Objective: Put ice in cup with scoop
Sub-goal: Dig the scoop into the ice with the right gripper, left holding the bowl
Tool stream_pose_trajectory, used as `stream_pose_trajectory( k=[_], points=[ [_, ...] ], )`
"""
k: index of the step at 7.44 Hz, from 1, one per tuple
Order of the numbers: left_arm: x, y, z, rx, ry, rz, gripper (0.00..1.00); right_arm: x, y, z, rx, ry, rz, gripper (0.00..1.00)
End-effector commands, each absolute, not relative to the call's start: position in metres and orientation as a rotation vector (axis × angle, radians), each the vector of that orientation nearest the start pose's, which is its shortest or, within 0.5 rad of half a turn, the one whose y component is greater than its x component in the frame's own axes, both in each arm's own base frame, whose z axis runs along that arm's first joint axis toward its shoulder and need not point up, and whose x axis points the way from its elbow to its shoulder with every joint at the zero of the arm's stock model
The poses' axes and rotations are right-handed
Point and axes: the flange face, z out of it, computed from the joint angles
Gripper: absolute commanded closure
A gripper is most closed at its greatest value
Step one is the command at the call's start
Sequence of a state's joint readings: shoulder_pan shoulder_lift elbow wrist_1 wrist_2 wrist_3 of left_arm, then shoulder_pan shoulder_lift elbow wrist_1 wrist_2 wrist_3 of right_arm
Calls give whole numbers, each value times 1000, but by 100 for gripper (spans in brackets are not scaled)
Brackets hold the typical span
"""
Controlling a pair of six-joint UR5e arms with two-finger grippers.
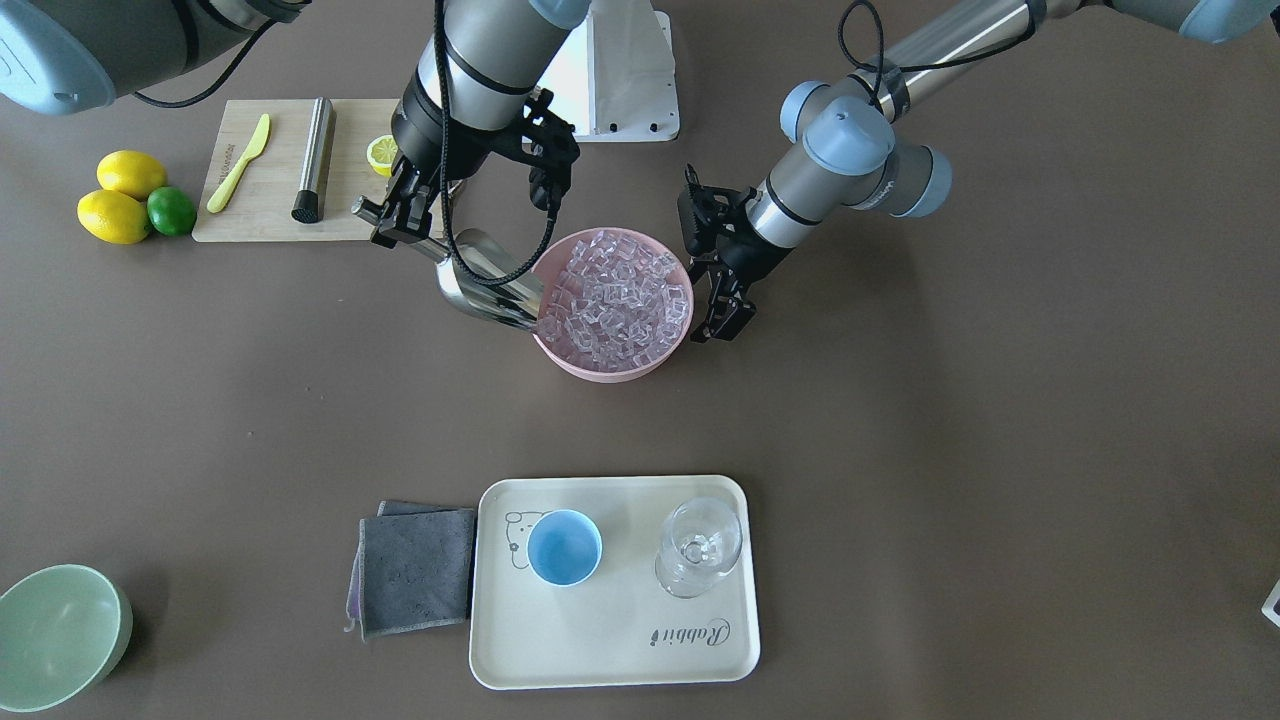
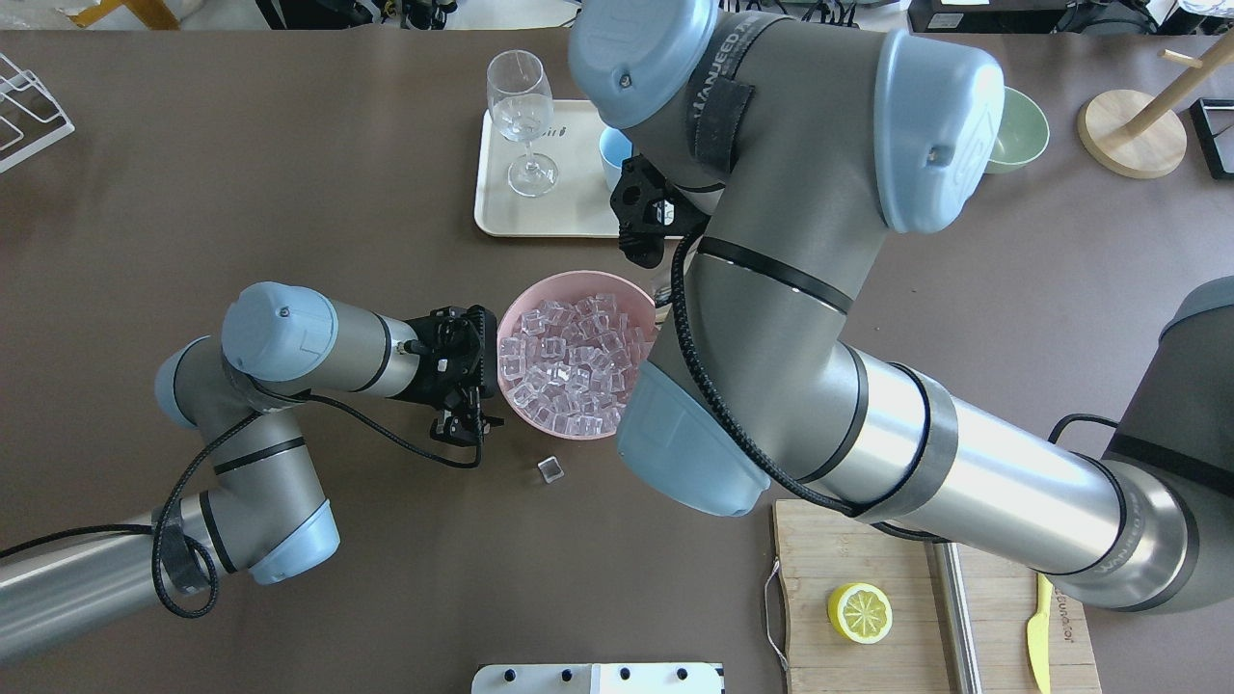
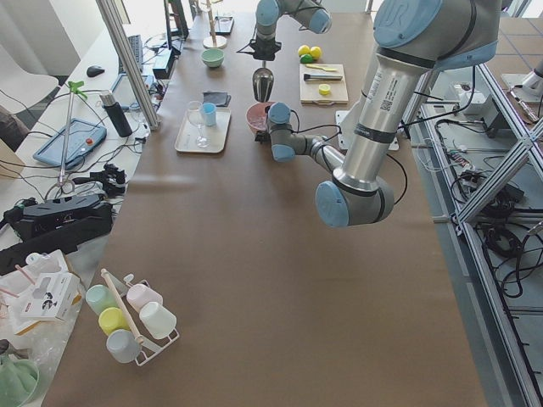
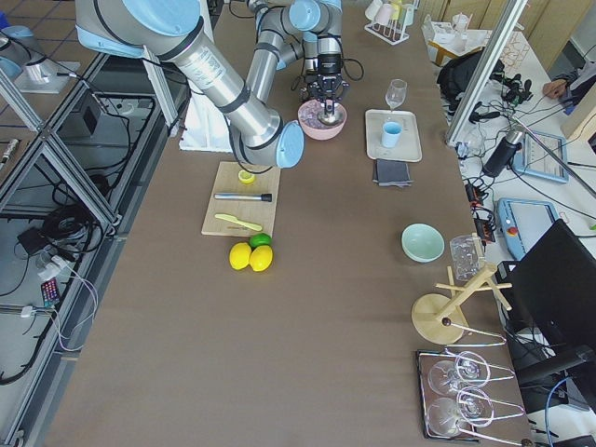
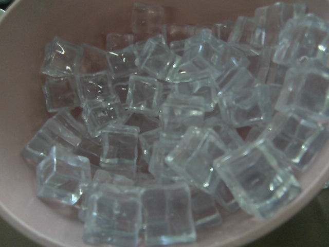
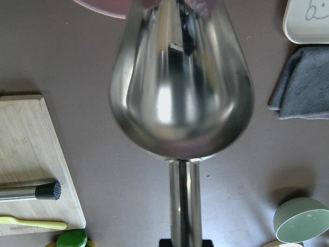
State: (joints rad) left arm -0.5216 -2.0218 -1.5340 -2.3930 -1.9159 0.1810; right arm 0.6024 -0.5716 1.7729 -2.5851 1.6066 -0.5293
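Clear cubes of ice [image 5: 154, 154] fill the pink bowl [image 1: 600, 370], close under the left wrist camera; one loose cube [image 2: 549, 469] lies on the tabletop [image 1: 950, 420] just beside the bowl. The right gripper [image 1: 400, 215] is clamped on the handle of the scoop [image 1: 485, 275], whose mouth meets the bowl's rim. The left gripper [image 1: 725, 322] hangs at the bowl's opposite side; whether it is open I cannot tell. Well apart, the cup [image 1: 565, 547] stands on a cream tray [image 1: 620, 640] beside a stemmed glass [image 1: 700, 548].
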Motion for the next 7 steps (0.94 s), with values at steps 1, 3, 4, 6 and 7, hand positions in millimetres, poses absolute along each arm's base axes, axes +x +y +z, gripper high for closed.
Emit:
stream_pose_trajectory(
  k=[1,3,4,6,7],
  points=[
    [527,-418,325,1064,851,1263,1,-476,-453,88,166,-36,-1539,100],
    [527,-418,325,1063,852,1264,1,-506,-446,91,159,5,-1562,100],
    [527,-418,325,1063,852,1264,1,-512,-443,93,154,18,-1571,100],
    [527,-418,325,1063,852,1264,1,-518,-441,96,149,35,-1579,100],
    [527,-418,325,1063,852,1264,1,-527,-439,98,151,41,-1586,100]
  ],
)
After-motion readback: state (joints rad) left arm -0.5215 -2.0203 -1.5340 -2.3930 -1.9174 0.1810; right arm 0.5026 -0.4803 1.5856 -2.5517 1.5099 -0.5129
